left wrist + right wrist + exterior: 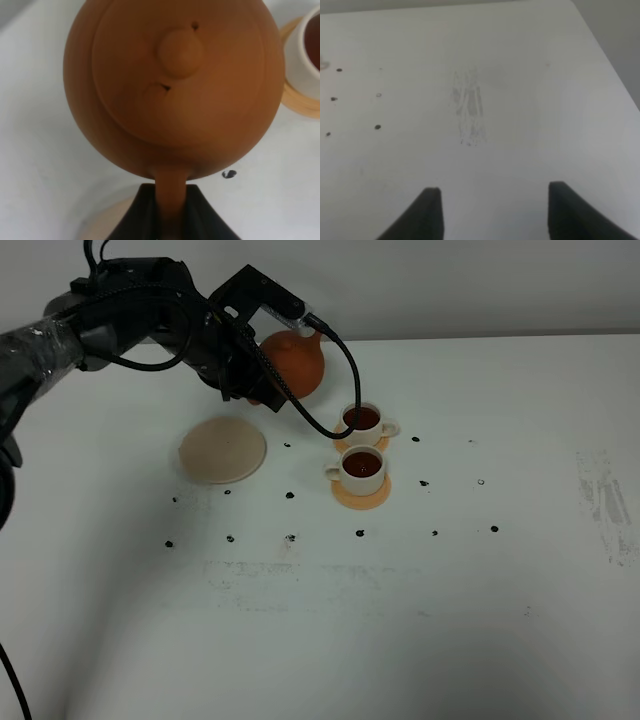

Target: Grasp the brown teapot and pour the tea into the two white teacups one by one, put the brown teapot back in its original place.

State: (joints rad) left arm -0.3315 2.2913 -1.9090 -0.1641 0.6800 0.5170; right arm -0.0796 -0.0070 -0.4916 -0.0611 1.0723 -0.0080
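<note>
My left hand point(172, 212), upper left of the overhead frame, pinches the brown teapot point(293, 362) by its handle, lifted above the table point(450, 590) beside two tea-filled white teacups point(362, 468). Its beige saucer point(222, 450) waits lower left; my right hand point(490, 210) rests spread.

Brown teapot point(175, 90): unglazed-looking clay, matt reddish-brown, smooth with a faint sheen on the lid knob. Two white teacups point(362, 470): glazed ceramic look, cream-white, mildly glossy; dark liquid inside shows a shiny surface. Orange coasters point(360, 498): matt, flat, wood-like tone. Beige saucer point(222, 450): matt, slightly mottled, pale. Table point(320, 620): white, smooth, low sheen, with grey scuffed patches and small black dot marks. Left gripper point(172, 215): black, matt plastic-looking fingers. Right gripper point(492, 212): same dull black finish. Arm wrapped partly in glossy clear film.
</note>
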